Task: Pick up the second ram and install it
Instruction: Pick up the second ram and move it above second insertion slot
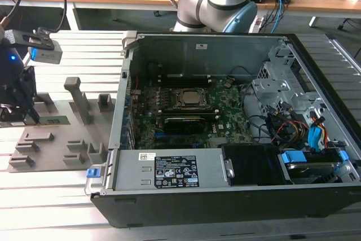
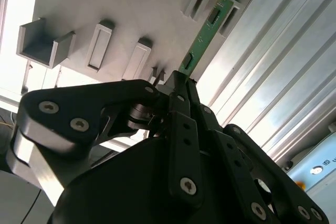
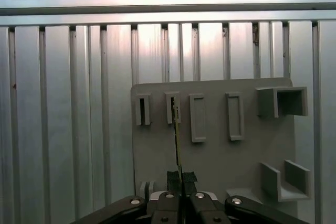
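The second ram [image 2: 202, 38] is a narrow green stick standing on edge over the grey holder tray [image 2: 131, 9]. Its far end sits by a slot in the tray. My gripper [image 2: 177, 80] is shut on its near end, with the black fingers [image 2: 181, 129] pressed together around it. In the first wrist view the ram [image 3: 177, 140] appears as a thin edge running from my gripper [image 3: 181, 178] towards a slot in the tray [image 3: 215, 156]. In the exterior view my gripper [image 1: 29, 118] is at the far left over the tray [image 1: 56, 145], with the green ram [image 1: 53, 121] beside it.
The open computer case [image 1: 186, 176] lies to the exterior view's right of the tray, with the green motherboard [image 1: 225, 111] and CPU socket [image 1: 190, 99] inside. Cables and a drive bay [image 1: 304, 139] fill its right end. The arm's base [image 1: 217, 4] stands behind the case. Ribbed aluminium table [image 3: 63, 103] surrounds the tray.
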Controlling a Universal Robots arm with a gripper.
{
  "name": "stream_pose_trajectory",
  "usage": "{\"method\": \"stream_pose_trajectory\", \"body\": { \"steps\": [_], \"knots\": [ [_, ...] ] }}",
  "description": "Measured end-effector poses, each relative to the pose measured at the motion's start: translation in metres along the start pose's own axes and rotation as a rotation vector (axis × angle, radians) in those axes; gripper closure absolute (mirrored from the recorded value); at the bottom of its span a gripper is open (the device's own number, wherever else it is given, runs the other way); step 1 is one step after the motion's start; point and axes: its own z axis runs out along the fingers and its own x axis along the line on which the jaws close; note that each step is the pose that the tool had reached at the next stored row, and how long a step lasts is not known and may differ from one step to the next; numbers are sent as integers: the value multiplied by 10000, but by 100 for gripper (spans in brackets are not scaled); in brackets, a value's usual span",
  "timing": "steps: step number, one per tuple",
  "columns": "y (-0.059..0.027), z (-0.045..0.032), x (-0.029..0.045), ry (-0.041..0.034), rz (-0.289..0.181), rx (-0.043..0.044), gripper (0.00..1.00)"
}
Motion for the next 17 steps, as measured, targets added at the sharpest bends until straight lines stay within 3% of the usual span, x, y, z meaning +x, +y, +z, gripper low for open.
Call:
{"method": "stream_pose_trajectory", "body": {
  "steps": [17],
  "knots": [
    [0, -68, 0, 1, 0, -2, 87]
  ]
}}
